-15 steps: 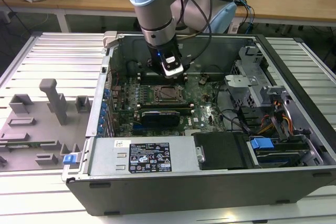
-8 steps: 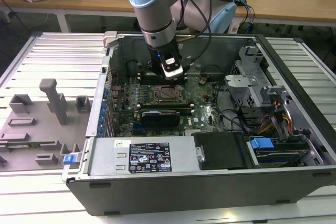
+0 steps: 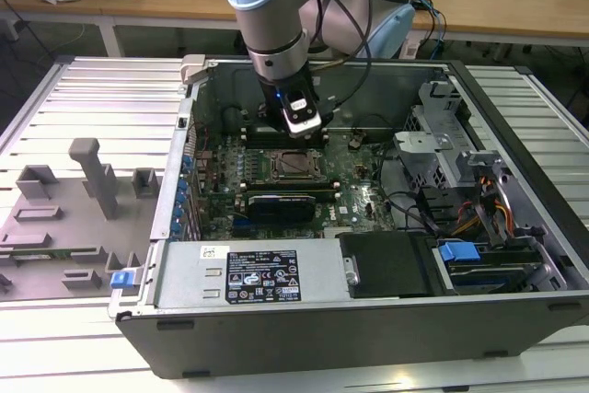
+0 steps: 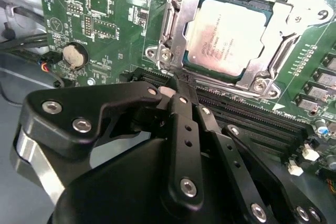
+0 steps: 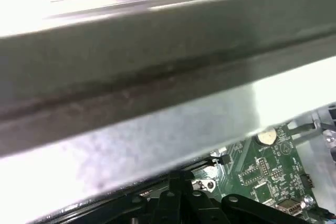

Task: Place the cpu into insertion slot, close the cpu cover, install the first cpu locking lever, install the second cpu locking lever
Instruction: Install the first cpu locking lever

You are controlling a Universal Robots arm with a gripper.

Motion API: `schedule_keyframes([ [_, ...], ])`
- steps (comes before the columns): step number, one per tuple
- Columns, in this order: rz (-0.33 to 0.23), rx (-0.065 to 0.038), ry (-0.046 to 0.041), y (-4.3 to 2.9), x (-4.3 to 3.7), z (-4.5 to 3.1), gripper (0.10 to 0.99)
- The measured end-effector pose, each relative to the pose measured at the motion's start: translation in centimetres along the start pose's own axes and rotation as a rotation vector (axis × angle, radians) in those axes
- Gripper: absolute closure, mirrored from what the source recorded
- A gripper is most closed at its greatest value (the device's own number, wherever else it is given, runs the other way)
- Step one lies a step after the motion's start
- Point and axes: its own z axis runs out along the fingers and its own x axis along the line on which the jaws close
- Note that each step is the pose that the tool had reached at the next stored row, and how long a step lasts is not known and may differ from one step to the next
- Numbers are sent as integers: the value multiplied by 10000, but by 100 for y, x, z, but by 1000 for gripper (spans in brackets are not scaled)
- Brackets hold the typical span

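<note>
Biggest thing first: a ribbed aluminium table (image 3: pixel 83 89), all long parallel slats, with an open PC case (image 3: pixel 368 329) lying on it, dull grey sheet metal with hard square rims. A grey moulded fixture tray (image 3: pixel 64 218) sits on the table at the exterior view's left, just beside the case. The arm (image 3: pixel 267 6), smooth pale-blue and silver round joints, reaches down through the open top, close beside the case's far side wall. On the floor of the case is the green motherboard (image 3: pixel 359 195), matte and crowded with small parts.

The gripper (image 4: pixel 176 83) is matte black, bolted linkage plates tapering to thin fingers. The fingers are pressed together at the tip; nothing is pinched there. The tip hovers just beside one corner of the insertion slot (image 4: pixel 247 1), over the long black memory slots (image 4: pixel 252 114) that run along that edge, so room is tight down there.

The cpu cover (image 4: pixel 176 35), a thin shiny steel frame with a big window, lies flat down over the slot. The cpu (image 4: pixel 231 35) sits inside it, flat, pale metal top facing up. It's square, so no real long axis, and its edges run parallel to the frame and the memory slots. A round silver coin battery (image 4: pixel 74 55) sits on the board, well apart from the slot.
</note>
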Motion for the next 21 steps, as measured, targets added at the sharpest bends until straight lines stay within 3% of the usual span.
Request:
schedule_keyframes([
  [5, -71, 268, -77, 12, -14, -60, 980],
  [7, -80, 329, -98, 20, -23, -97, 980],
  [9, -86, 375, -113, 28, -32, -136, 980],
  [14, -90, 397, -119, 28, -33, -140, 980],
  [15, -80, 427, -31, 29, -34, -138, 980],
  [16, -53, 509, 225, 31, -40, -135, 980],
  [17, -16, 625, 580, 33, -51, -130, 980],
  [18, 14, 722, 877, 36, -61, -126, 980],
  [19, 28, 761, 998, 36, -63, -124, 980],
  [21, 28, 763, 1003, 36, -64, -124, 980],
])
